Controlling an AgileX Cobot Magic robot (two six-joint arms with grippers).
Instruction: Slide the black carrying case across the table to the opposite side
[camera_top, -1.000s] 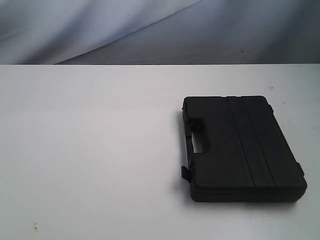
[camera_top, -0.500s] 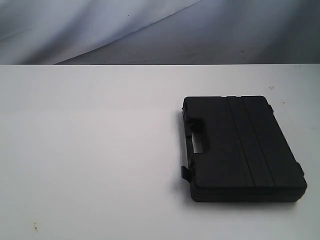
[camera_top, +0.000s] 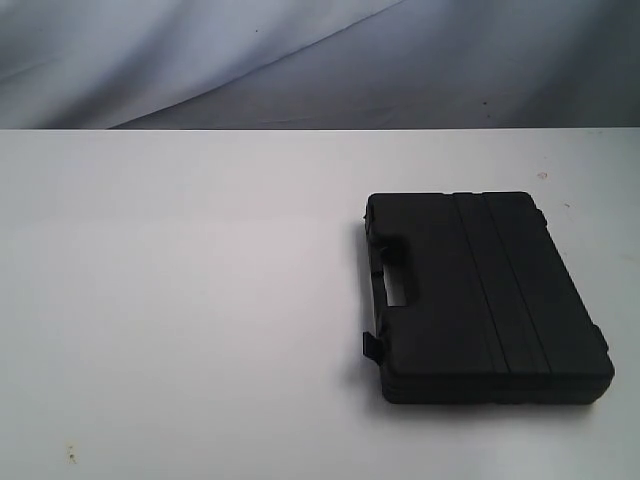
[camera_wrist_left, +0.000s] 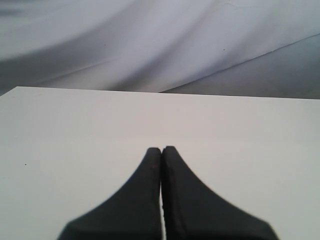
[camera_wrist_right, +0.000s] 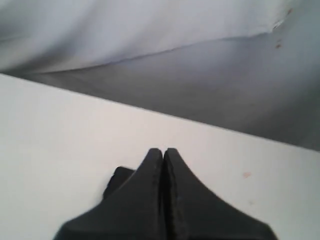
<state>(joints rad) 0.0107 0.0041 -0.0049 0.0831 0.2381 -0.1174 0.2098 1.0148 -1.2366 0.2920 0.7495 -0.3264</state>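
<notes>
The black carrying case lies flat and closed on the right part of the white table in the exterior view. It is a rectangular plastic box with two grooves running across its lid. Its handle cutout faces the table's middle, a small latch tab jutting beside it. The tabletop is plain, with a few specks

white table bearing flat black case.
</notes>
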